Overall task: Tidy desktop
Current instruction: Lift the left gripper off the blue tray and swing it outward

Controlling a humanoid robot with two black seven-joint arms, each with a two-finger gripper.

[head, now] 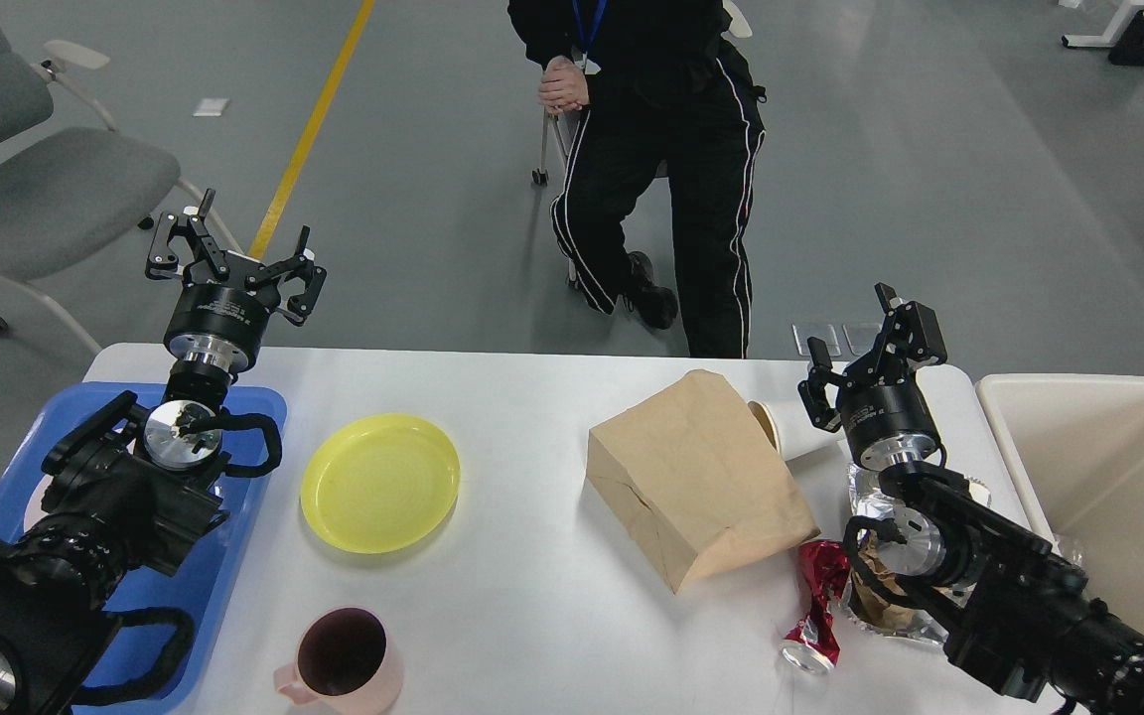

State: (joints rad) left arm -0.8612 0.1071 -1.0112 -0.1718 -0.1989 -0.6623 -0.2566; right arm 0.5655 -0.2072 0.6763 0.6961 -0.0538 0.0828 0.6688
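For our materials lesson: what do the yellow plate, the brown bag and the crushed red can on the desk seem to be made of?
Yellow plate: probably plastic, with a smooth, slightly glossy, evenly coloured surface.
Brown bag: kraft paper, matte, with sharp folds and creases.
Crushed red can: likely thin metal, with shiny crumpled facets and a silvery end.

Plate (379, 482) lies left of bag (696, 477), cup (779, 429) perhaps behind.
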